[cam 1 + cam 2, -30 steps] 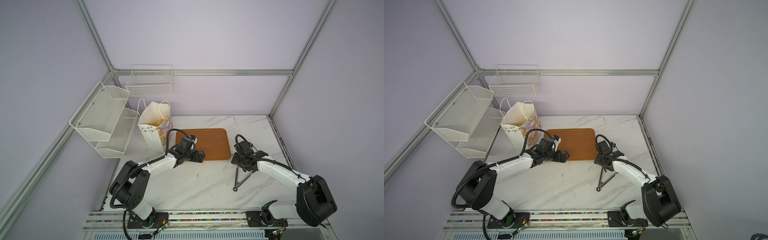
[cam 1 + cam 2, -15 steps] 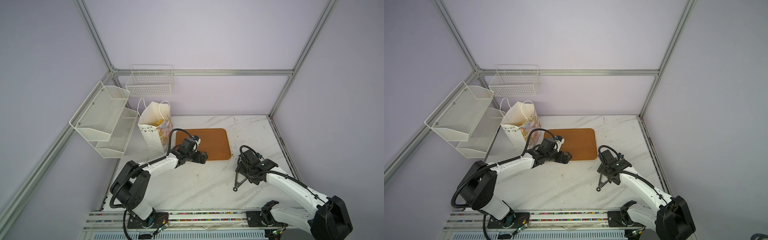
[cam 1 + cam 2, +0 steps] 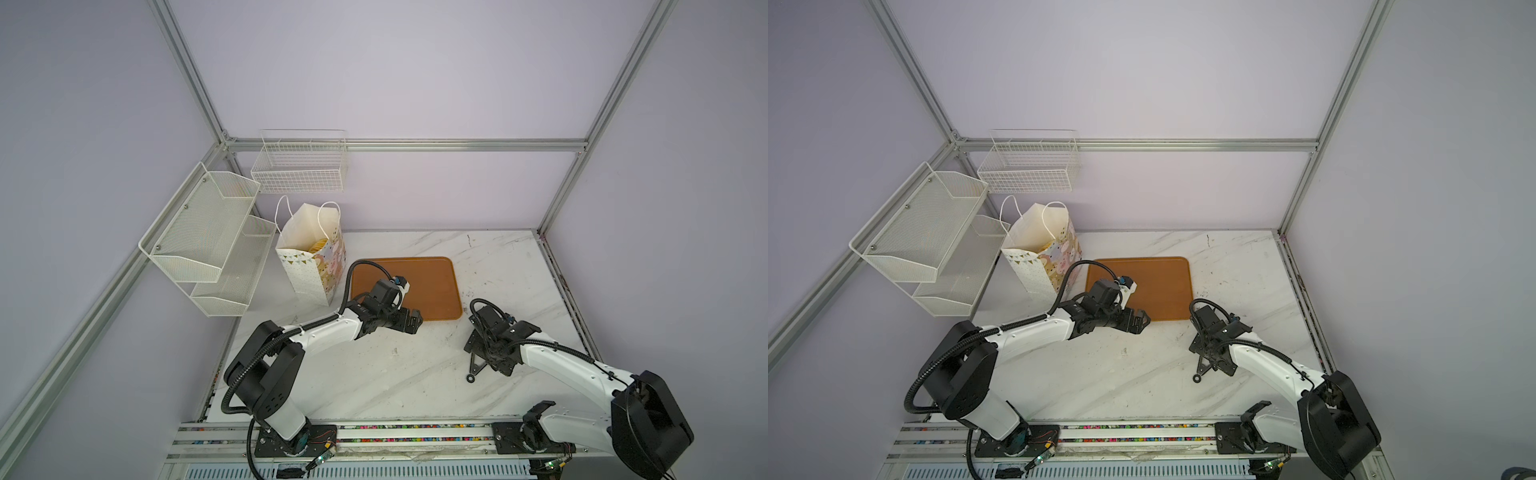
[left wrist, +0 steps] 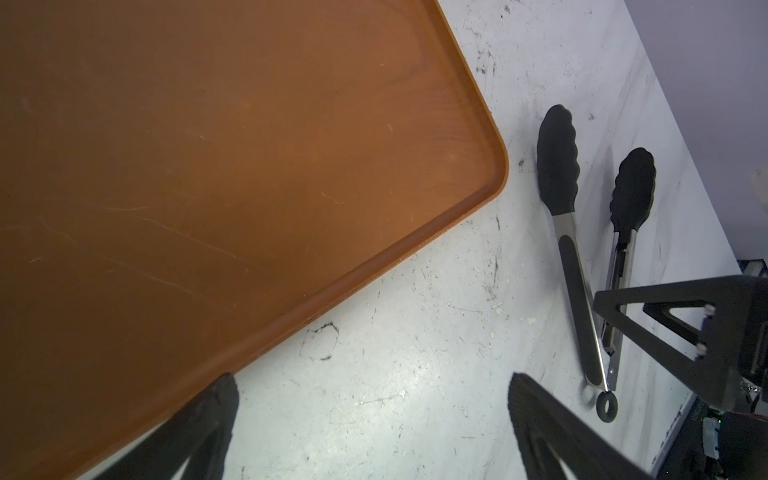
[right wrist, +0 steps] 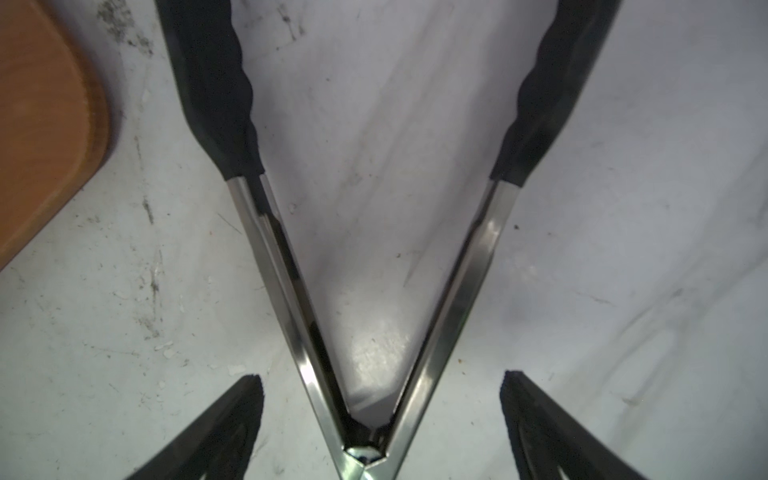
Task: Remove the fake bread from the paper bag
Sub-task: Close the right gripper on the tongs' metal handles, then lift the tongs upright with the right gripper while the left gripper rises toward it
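Right gripper (image 3: 485,358) pulls back from the tray (image 3: 436,282) and spreads wider over the tongs (image 3: 477,368); I judge I'll need them to reach deep. In both top views the paper bag (image 3: 309,266) stands left of the tray, fake bread (image 3: 318,245) inside. Left wrist: my left gripper (image 4: 370,382) gapes, empty, at the tray's corner. Right wrist: fingers straddle the tongs' hinge, not touching.
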